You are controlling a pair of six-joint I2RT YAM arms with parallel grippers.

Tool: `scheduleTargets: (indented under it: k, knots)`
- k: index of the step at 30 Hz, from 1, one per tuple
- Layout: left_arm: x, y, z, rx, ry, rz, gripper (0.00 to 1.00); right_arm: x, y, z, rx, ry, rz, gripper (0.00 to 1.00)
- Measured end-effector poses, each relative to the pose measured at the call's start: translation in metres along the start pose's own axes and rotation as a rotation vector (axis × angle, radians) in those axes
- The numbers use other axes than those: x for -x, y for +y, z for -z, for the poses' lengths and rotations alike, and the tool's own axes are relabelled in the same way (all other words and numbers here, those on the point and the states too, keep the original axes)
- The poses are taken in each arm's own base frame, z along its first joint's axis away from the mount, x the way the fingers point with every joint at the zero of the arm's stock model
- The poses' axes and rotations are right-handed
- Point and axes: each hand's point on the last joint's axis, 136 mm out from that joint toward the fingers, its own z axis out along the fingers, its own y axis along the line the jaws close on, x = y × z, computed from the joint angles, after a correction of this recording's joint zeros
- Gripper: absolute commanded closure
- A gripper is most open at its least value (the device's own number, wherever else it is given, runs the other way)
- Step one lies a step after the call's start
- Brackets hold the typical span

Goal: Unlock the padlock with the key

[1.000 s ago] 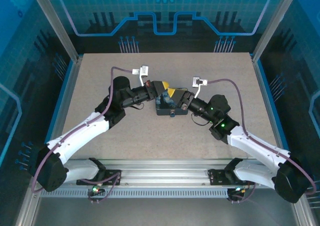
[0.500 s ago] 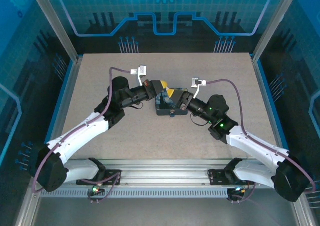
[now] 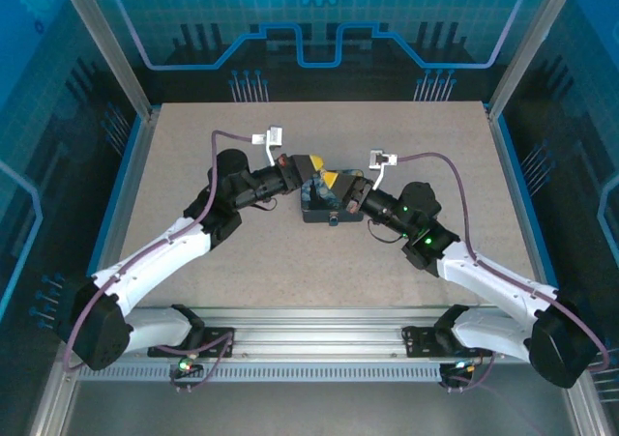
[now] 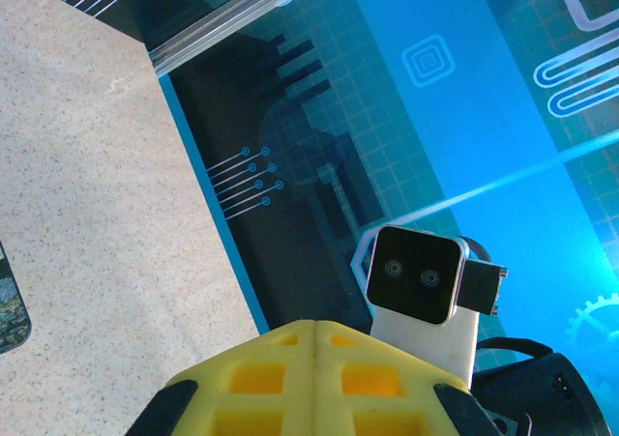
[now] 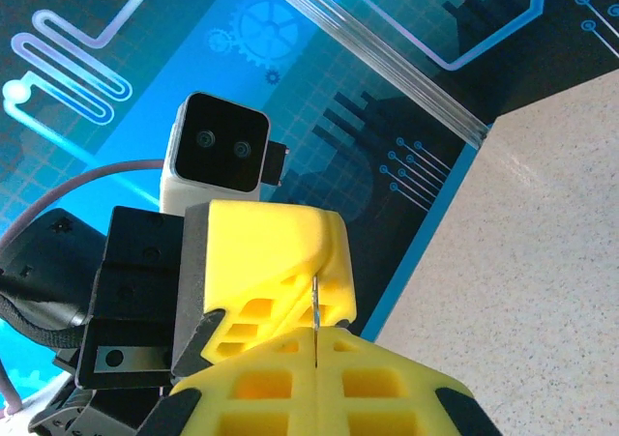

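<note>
Item: table [image 3: 242, 252], speckled beige top, set inside a blue-panelled enclosure with aluminium posts. Item: painted tin box [image 3: 319, 207], dark blue with yellow, lying near the table's centre; one dark corner of it shows at the 9 o'clock edge of the left wrist view [image 4: 8, 305]. Item: padlock [image 3: 333, 219], a small grey lump at the box's 6 o'clock edge, too small to make out in detail. Item: left tool [image 3: 324, 173], reaching in from 9 o'clock and poised over the box's 12 o'clock side. In its own camera the yellow fingers [image 4: 314, 359] are pressed flat together along a straight seam, closed, with nothing visible between them. Item: right tool [image 3: 344, 187], reaching in from 4 o'clock over the box's 2 o'clock corner, tip to tip with the left tool. In its own camera the yellow fingers [image 5: 315, 347] are closed and pinch the key [image 5: 315, 303], a thin metal sliver seen edge-on. The key stands upright out of the seam toward 12 o'clock. Its free end lies against or just in front of the left tool's closed yellow fingers [image 5: 280, 252]; contact cannot be told. Item: white wrist camera housings, one on each arm, each facing the other.
</note>
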Motion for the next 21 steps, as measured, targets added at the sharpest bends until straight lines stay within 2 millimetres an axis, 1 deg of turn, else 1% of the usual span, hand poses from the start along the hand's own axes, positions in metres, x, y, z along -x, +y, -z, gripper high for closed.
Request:
scheduleTargets:
  k: [3,4,5,6,7,8,14,17,21]
  knots:
    - [0.0004,-0.0001,0.0001,-0.004,-0.003,0.007,1.0,-0.0001,-0.0002,0.0,-0.001,0.0,0.0,1.0]
    - [0.0004,-0.0002,0.0002,-0.005,-0.004,0.006,1.0,0.0,-0.0002,0.0,-0.001,0.0,0.0,0.98]
    - [0.0002,0.0002,0.0002,-0.006,-0.004,0.006,1.0,0.0003,-0.0001,0.0001,-0.001,-0.002,0.0,0.9]
    - [0.0004,0.0002,0.0003,-0.006,-0.004,0.006,1.0,0.0002,-0.0007,0.0001,-0.004,-0.002,0.001,0.85]
    - [0.0002,0.0004,0.0003,-0.006,-0.004,0.008,1.0,0.0001,-0.001,0.0001,-0.005,-0.001,0.002,0.81]
    - [0.0003,0.0002,0.0003,-0.008,-0.005,0.011,1.0,-0.0002,-0.0014,0.0001,-0.006,0.0,0.004,0.8]
    - [-0.0003,0.0011,0.0005,-0.014,-0.007,0.028,1.0,0.0001,-0.0008,0.0002,-0.004,-0.001,0.006,0.82]
    - [0.0006,-0.0006,0.0006,-0.02,-0.011,0.027,1.0,0.0003,-0.0005,0.0001,-0.003,-0.002,0.005,0.77]
    - [0.0004,-0.0005,0.0007,-0.026,-0.013,0.039,1.0,-0.0008,-0.0027,-0.0024,-0.004,0.001,0.002,0.75]
